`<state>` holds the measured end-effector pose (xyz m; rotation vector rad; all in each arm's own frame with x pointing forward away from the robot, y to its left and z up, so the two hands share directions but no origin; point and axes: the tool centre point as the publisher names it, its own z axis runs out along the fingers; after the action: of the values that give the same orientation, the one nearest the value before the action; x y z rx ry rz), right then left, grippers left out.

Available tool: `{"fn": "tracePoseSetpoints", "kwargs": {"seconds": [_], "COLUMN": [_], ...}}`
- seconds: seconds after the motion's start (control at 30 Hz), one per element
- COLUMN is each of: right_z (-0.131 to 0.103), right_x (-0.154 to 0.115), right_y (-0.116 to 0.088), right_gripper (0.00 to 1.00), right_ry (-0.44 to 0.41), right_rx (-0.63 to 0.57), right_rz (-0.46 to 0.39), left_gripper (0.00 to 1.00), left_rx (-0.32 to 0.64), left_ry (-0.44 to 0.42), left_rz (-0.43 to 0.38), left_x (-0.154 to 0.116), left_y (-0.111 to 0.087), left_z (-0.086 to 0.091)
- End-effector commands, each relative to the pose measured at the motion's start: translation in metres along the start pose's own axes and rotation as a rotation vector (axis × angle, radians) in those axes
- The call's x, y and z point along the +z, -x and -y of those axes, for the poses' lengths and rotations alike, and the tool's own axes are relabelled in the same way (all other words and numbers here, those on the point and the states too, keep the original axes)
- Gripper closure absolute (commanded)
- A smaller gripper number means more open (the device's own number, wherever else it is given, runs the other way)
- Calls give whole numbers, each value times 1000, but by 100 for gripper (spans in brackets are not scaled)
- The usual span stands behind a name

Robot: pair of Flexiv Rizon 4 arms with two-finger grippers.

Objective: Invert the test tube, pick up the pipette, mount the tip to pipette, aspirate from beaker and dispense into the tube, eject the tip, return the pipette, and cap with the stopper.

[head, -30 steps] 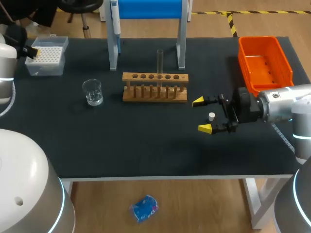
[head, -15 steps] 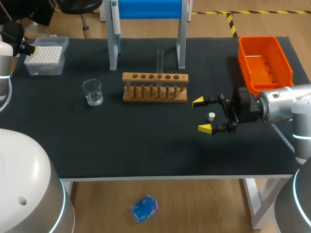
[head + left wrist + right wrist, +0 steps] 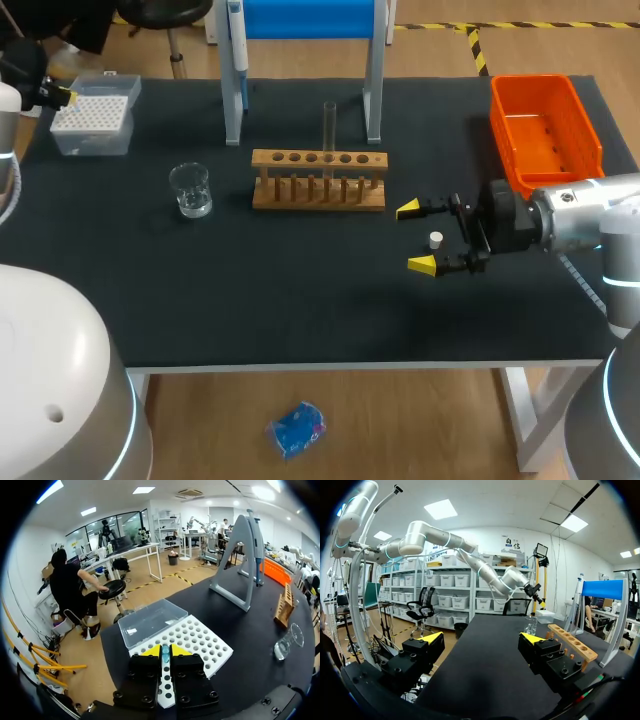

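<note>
since a second ago our left gripper (image 3: 60, 96) rose a little, still over tip box (image 3: 92, 125); right gripper (image 3: 415, 237) unmoved, spread wide, stopper (image 3: 436, 239) lying untouched on table below fingers. test tube (image 3: 329, 125) upright in rack (image 3: 318, 182). only left wrist view shows left fingers pinching small blue piece (image 3: 165, 652).

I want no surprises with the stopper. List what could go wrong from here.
1. The stopper is small and sits untouched on the table below the open fingers of the right end effector. If one finger meets it first, it may be pushed aside or toppled.
2. The test tube stands tall and thin in the wooden rack. A misaligned press could tilt or crack it.
</note>
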<state>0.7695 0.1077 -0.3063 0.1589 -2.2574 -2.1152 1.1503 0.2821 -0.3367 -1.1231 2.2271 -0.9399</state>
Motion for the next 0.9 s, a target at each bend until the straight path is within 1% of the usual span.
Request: {"fn": "tracePoseSetpoints", "kwargs": {"seconds": [0.03,0.33,0.53,0.6,0.67,0.7,0.8,0.9], "right_z": [0,0,0,0,0,0,0,0], "right_x": [0,0,0,0,0,0,0,0], "right_y": [-1,-1,-1,-1,-1,-1,-1,-1], "right_gripper": [0,0,0,0,0,0,0,0], "right_ry": [0,0,0,0,0,0,0,0], "right_rx": [-1,-1,-1,-1,-1,-1,-1,-1], "right_rz": [2,2,2,2,2,2,2,2], "left_gripper": [100,100,100,100,100,100,100,100], "left_rx": [2,19,40,55,69,82,105,127], "left_ry": [16,10,13,25,30,51,66,77], "left_rz": [-8,-2,1,-18,-56,-87,-132,-152], "left_x": [-6,-15,-29,-35,-42,-45,-55,-67], "left_y": [-1,-3,-7,-13,-21,-27,-44,-62], "left_z": [5,16,27,34,41,44,54,67]}}
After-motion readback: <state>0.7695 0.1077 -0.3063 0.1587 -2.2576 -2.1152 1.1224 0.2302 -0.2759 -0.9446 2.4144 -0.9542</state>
